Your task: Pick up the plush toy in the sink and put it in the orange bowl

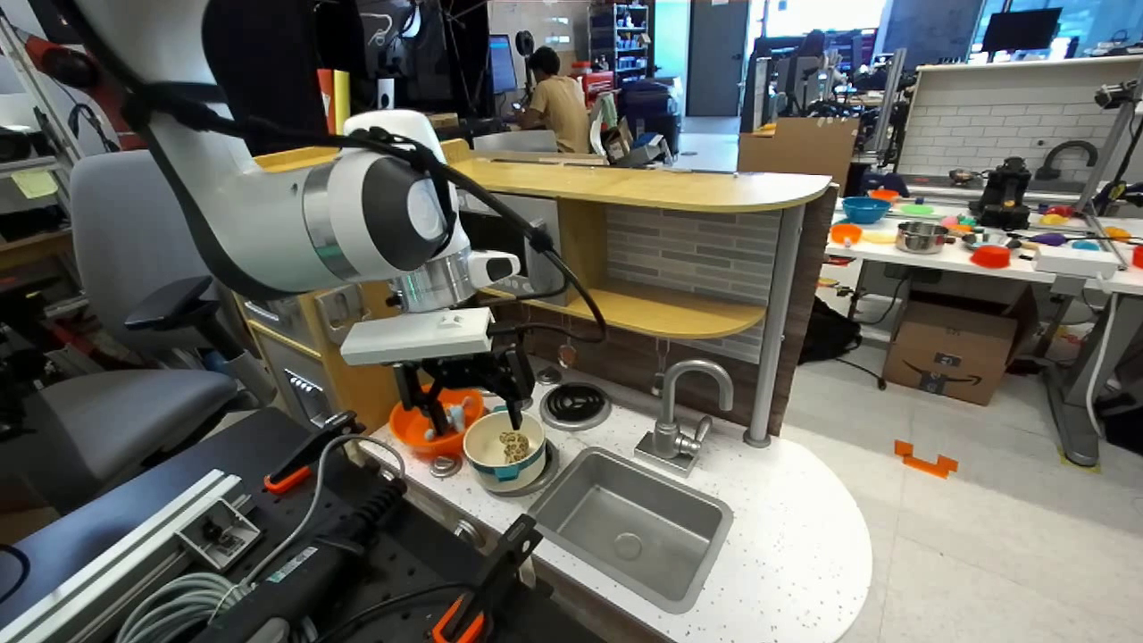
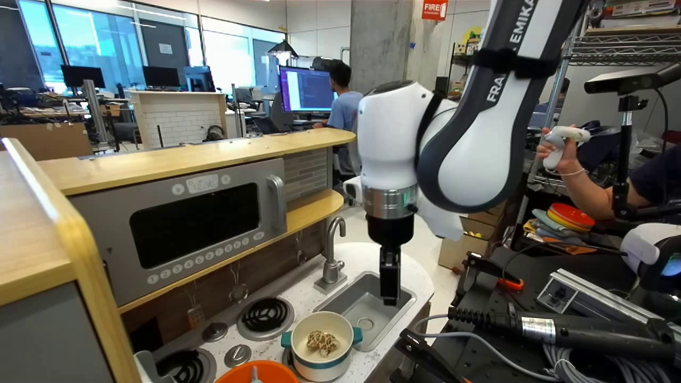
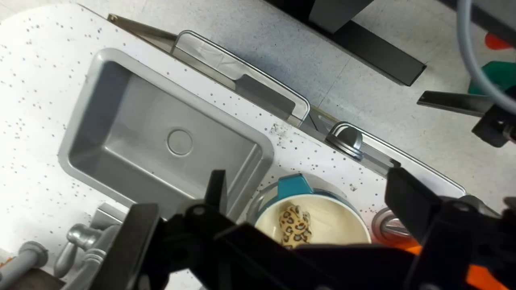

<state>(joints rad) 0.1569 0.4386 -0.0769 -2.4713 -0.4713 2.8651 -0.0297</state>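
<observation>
Evidently my gripper (image 1: pixel 477 423) is released, spread apart above the speckled white counter (image 1: pixel 795 527) in an exterior view; the plush toy (image 1: pixel 514 446), tan with dark spots, lies inside a teal-handled cream pot (image 1: pixel 483 446), which stands between the orange bowl (image 1: pixel 407 429) and the sink (image 1: pixel 616 527); the bowl holds something small and greyish I cannot make out; a black coil (image 1: pixel 576 405) is set into the surface behind the pot, and a grey faucet (image 1: pixel 667 413) arches behind the sink; farther off, a person (image 1: pixel 561 109) in tan sits near a monitor (image 1: pixel 503 64), and a cardboard box (image 1: pixel 946 344) rests on the tiled floor (image 1: pixel 973 554).

In an exterior view I appear edge-on, so my spread cannot be judged there; a silver toy microwave (image 2: pixel 194 223) sits under a yellow wooden shelf (image 2: pixel 213 151); beyond stand a concrete pillar (image 2: pixel 379 42) and someone (image 2: pixel 345 109) in blue before a lit screen (image 2: pixel 306 101).

In the wrist view my fingers (image 3: pixel 409 191) are wide apart; the toy shows in the pot, partly covered by me; a dark scuff (image 3: pixel 280 133) marks the counter just beside the sink.
</observation>
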